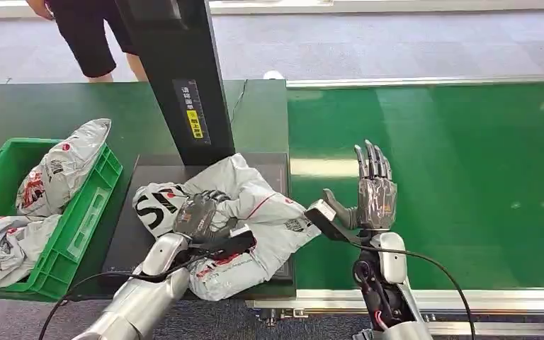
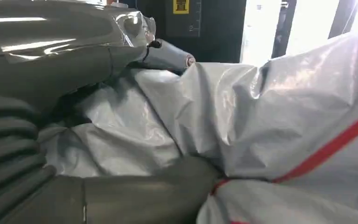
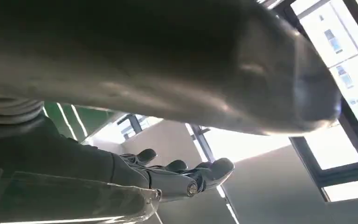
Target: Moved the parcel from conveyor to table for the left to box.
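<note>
1. My left hand (image 1: pixel 197 214) rests on top of the parcel (image 1: pixel 255 212), fingers curled down into the crumpled plastic. In the left wrist view the thumb and fingers (image 2: pixel 168 53) press folds of the bag (image 2: pixel 270 140); I read this as a grip on it.
2. My right hand (image 1: pixel 372 191) stands upright over the belt (image 1: pixel 467 177), just right of the parcel, fingers straight and apart, thumb out towards the bag, holding nothing. The right wrist view shows the fingers (image 3: pixel 186 175) extended.
3. The parcel, grey-white with red lines and black lettering, lies under the left fingers on a dark platform (image 1: pixel 124 241) on the table (image 1: pixel 42 113), its right edge reaching towards the belt.
4. Beyond the left fingers rises a black post (image 1: pixel 184 71) with a yellow label.
5. Left of the platform stands a green crate (image 1: pixel 85 212) holding more grey bags (image 1: pixel 64 166).
6. A person (image 1: pixel 88 35) stands past the table's far edge.
</note>
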### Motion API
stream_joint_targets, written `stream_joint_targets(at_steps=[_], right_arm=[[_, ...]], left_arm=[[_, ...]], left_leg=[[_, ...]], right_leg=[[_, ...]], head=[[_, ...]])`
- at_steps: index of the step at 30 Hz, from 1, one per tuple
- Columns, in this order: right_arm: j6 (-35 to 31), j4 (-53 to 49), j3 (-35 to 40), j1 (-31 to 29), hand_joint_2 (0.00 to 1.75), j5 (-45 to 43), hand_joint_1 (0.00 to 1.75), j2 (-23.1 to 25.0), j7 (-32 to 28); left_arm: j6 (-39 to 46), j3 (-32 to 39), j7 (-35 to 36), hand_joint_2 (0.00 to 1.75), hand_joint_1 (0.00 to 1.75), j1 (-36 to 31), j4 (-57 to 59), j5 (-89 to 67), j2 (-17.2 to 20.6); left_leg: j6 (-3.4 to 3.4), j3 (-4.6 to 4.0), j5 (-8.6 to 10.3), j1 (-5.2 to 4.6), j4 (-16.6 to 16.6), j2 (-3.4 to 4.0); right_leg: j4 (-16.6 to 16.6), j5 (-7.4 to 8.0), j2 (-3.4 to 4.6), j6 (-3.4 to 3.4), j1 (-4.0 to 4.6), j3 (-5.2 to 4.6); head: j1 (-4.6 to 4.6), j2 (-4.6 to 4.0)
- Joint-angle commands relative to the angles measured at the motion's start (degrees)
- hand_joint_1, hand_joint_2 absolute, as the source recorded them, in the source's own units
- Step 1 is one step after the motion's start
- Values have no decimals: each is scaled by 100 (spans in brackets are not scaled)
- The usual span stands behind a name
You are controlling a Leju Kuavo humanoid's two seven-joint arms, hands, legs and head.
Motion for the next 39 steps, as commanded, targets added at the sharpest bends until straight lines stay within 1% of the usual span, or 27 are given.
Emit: stream_joint_targets(at_steps=[1,5,9,14,16,20,21,26,28,29,32,35,39], right_arm=[[13,183,57,-179,0,0,0,-4,46],[18,225,124,-112,0,10,0,17,45],[30,-11,199,147,0,12,0,49,39],[105,64,270,109,0,32,0,50,84],[95,81,273,101,0,31,0,53,86],[91,96,275,89,0,26,0,53,88],[91,96,275,89,0,26,0,53,88],[91,96,275,89,0,26,0,53,88],[129,99,310,92,0,29,0,54,87],[139,95,336,108,175,31,0,61,91],[82,114,392,244,175,-42,0,58,66],[7,287,393,246,175,-106,0,39,51],[-34,446,353,241,175,-154,0,55,0]], left_arm=[[127,-26,-92,175,175,66,407,16,-23],[297,-1,-222,175,175,320,-1,75,5],[332,-31,-398,175,175,820,-941,269,150],[277,-215,-537,175,175,1162,-2033,562,212],[254,-230,-527,175,175,1184,-2113,578,228],[222,-240,-521,175,175,1168,-2094,590,240],[222,-240,-521,175,175,1168,-2094,590,240],[222,-240,-521,175,175,1168,-2094,590,240],[375,-233,-686,175,175,1230,-2285,759,225],[441,-235,-782,175,175,1362,-2659,902,227],[505,-272,-804,175,175,1880,-3827,1104,417],[713,-184,-828,175,175,2156,-4468,1187,505],[876,-12,-833,175,175,2346,-4847,1263,487]], left_leg=[[-5,-3,2,0,-6,9],[-8,-6,8,4,-15,16],[-5,4,-1,1,-10,12],[-7,-12,-1,5,-9,15],[-7,-29,-1,6,-5,15],[-14,-34,6,16,-18,15],[-6,-38,0,2,-5,7],[-10,-40,2,8,-9,7],[-9,-42,1,7,-6,7],[-10,-41,3,9,-9,7],[-5,-44,-2,4,-2,8],[-7,-38,-6,8,-8,15],[-9,-48,-4,9,-5,11]], right_leg=[[-7,5,3,-4,0,-4],[-21,14,7,-7,5,-7],[-10,2,7,-4,1,1],[-13,4,7,-6,5,-15],[-11,5,7,-5,6,-30],[-34,14,-3,-11,17,-30],[-6,0,-2,-4,3,-39],[-16,5,-3,-9,9,-39],[-12,4,-2,-7,8,-42],[-18,6,-4,-8,11,-40],[-6,0,0,-3,5,-45],[-14,-1,4,-5,9,-39],[-12,0,0,-7,10,-49]], head=[[0,0],[2,0],[2,0],[2,0],[4,0],[2,0],[2,0],[0,0],[0,0],[2,0],[0,0],[2,0],[0,0]])
